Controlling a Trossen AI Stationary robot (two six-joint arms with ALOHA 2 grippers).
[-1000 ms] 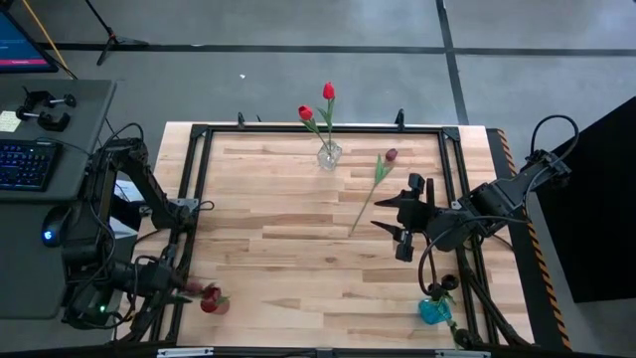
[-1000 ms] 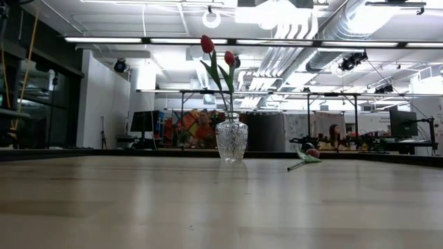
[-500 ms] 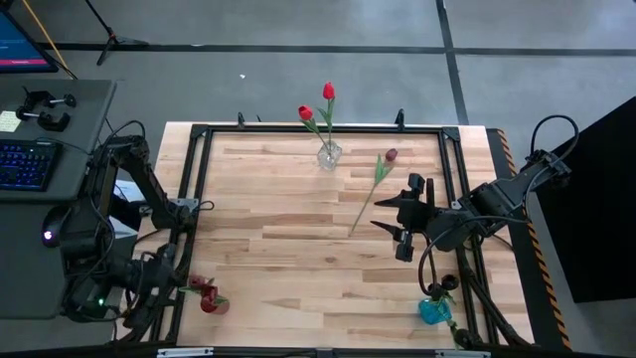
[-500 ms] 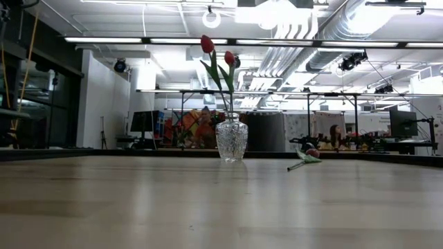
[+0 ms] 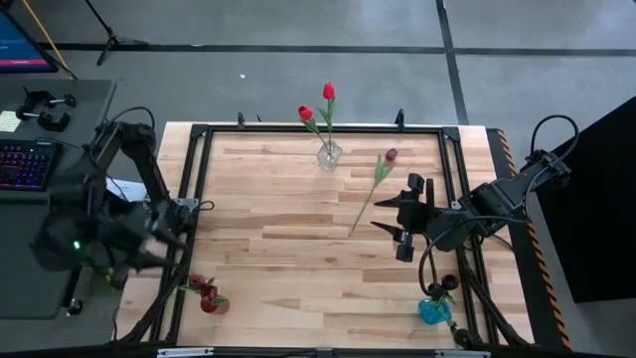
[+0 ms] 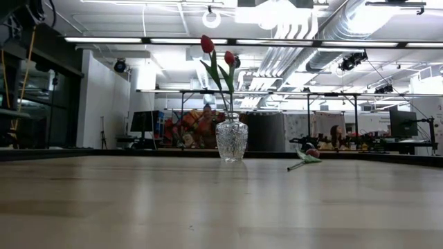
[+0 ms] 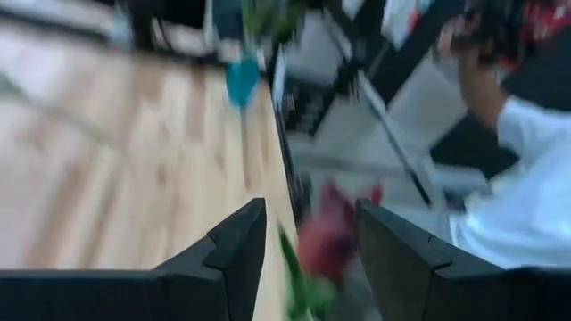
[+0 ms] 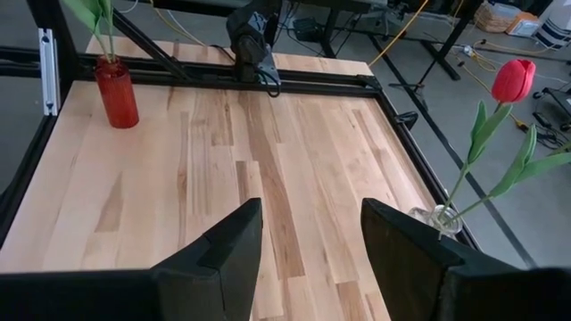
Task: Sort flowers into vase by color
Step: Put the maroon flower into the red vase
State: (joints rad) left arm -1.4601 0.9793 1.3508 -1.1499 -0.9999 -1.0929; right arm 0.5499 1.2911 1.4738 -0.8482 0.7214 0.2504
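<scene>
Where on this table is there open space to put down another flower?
Bare wood between the red vase and the loose tulip is free. It is crowded around the clear vase and right gripper, open beside the tulip.

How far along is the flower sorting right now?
Done: two bright red tulips stand in the clear glass vase, and flowers sit in the small red vase. In hand: nothing; the left gripper and right gripper are both open. Left: one dark-headed tulip lying on the wooden table.
</scene>
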